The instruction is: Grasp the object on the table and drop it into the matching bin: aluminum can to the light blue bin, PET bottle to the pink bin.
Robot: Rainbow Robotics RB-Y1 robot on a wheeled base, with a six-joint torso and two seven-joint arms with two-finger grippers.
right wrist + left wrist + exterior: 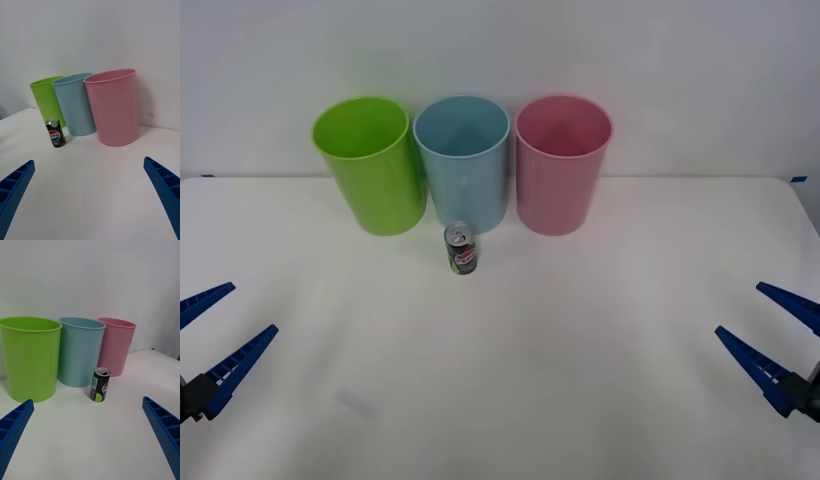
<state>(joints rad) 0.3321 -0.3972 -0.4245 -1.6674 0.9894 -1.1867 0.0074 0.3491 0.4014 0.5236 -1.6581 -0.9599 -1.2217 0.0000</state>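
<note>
Nothing of the task has been carried out yet, as far as can be judged: the aluminum can (pixel 461 248) is seen standing upright on the white worktop (pixel 580 380), just below the middle of the front view, close in front of the light blue bin (pixel 463 160) and untouched by either arm. The left claw (pixel 213 335) is held at the lower left edge of that view and the right claw (pixel 777 338) at the lower right edge, both well apart from the can; each is spread wide, and nothing is held in either. The whole job is therefore judged to remain: the can has to be approached, gripped, lifted and let go over the light blue bin, which stands between the lime green bin (pixel 369 165) and the pink bin (pixel 561 163) in the upper half of the frame. On the can's dark body the word "PEPSI" can be read across a round red, white and blue emblem in the right wrist view (pixel 55 132); smaller print cannot be made out. No writing is seen on the bins.
</note>
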